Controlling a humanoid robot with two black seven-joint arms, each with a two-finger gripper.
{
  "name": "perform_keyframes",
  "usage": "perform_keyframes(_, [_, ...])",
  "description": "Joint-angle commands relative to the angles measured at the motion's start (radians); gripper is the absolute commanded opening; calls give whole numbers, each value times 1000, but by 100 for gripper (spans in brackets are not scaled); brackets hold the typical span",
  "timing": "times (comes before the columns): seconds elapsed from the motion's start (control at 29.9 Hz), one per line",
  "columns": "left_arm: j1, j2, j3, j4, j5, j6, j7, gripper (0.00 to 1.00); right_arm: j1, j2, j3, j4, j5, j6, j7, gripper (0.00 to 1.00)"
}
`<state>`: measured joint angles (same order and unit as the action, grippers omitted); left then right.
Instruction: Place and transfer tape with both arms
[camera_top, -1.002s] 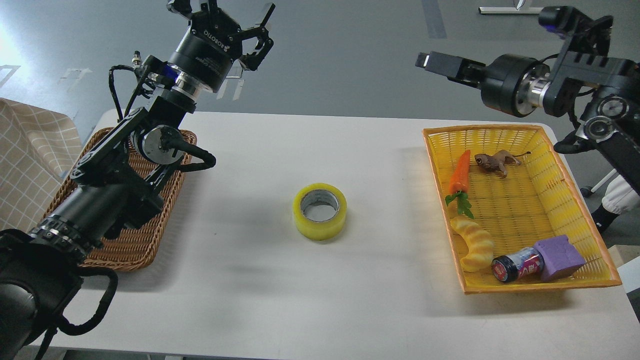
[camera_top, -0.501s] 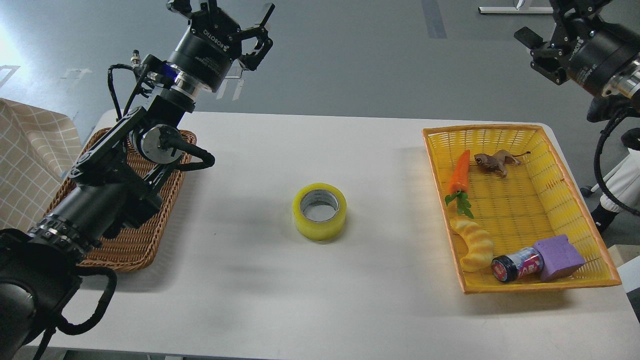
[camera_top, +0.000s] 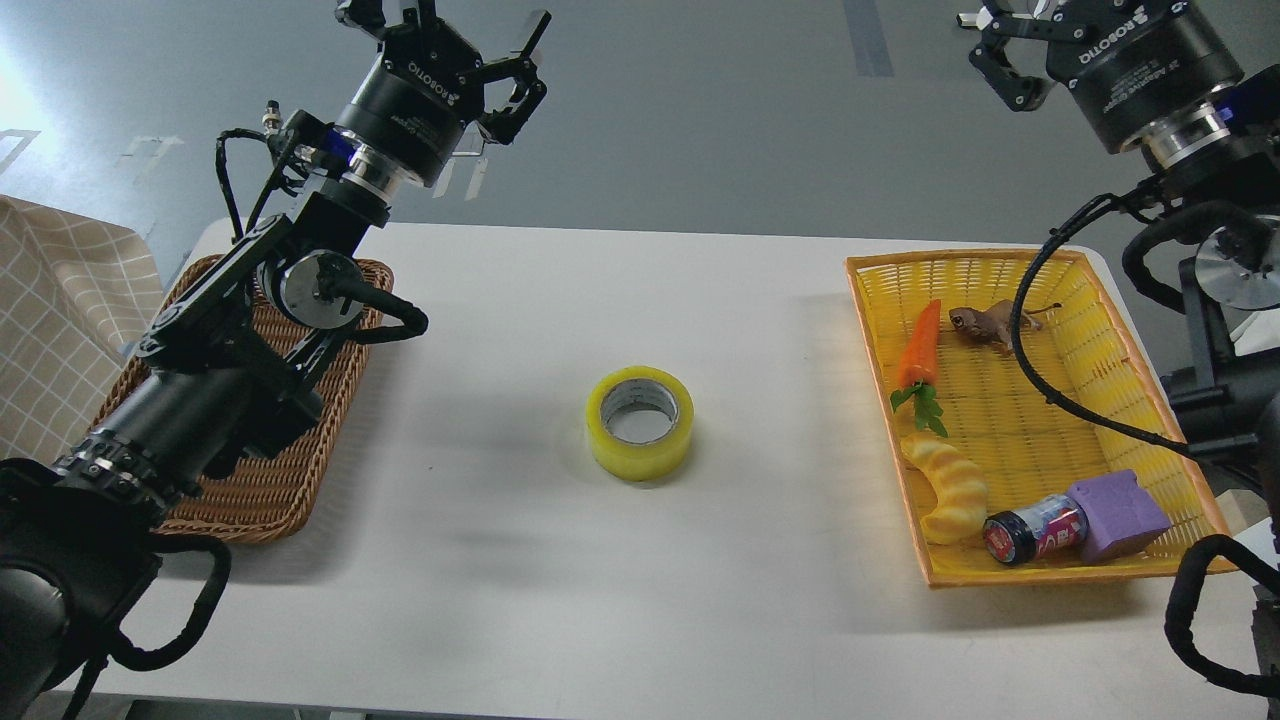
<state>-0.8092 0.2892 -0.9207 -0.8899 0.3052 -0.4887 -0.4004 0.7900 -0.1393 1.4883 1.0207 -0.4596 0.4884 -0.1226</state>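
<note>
Left gripper (camera_top: 455, 40) spread wide, right gripper (camera_top: 1010, 45) unclear, tape (camera_top: 640, 422) flat on table (camera_top: 500, 560).

The tape (camera_top: 640, 422) is translucent yellow around a grey-white core. The worktop (camera_top: 560, 560) is plain white. One basket (camera_top: 265, 480) is brown woven wicker; the other basket (camera_top: 1150, 330) is bright yellow mesh with an orange rim. In it lie an orange carrot (camera_top: 921, 345) with green leaves, a brown animal figure (camera_top: 985, 325), a yellow ridged toy (camera_top: 950, 487), a purple block (camera_top: 1117, 515) and a red-and-blue labelled jar (camera_top: 1035, 532). A beige cloth (camera_top: 55, 320) carries a white grid. Both arms are black.
</note>
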Motion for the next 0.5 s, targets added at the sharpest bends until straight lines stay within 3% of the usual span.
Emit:
perform_keyframes(0.0, [-8, 10, -1, -4, 0, 0, 0, 98, 20, 65, -6, -2, 88, 0, -21, 100])
perform_keyframes(0.17, [-13, 18, -1, -21, 0, 0, 0, 98, 15, 135, 6, -17, 137, 0, -29, 100])
perform_keyframes(0.47, [-24, 39, -3, -23, 0, 0, 0, 98, -21, 139, 36, -59, 139, 0, -29, 100])
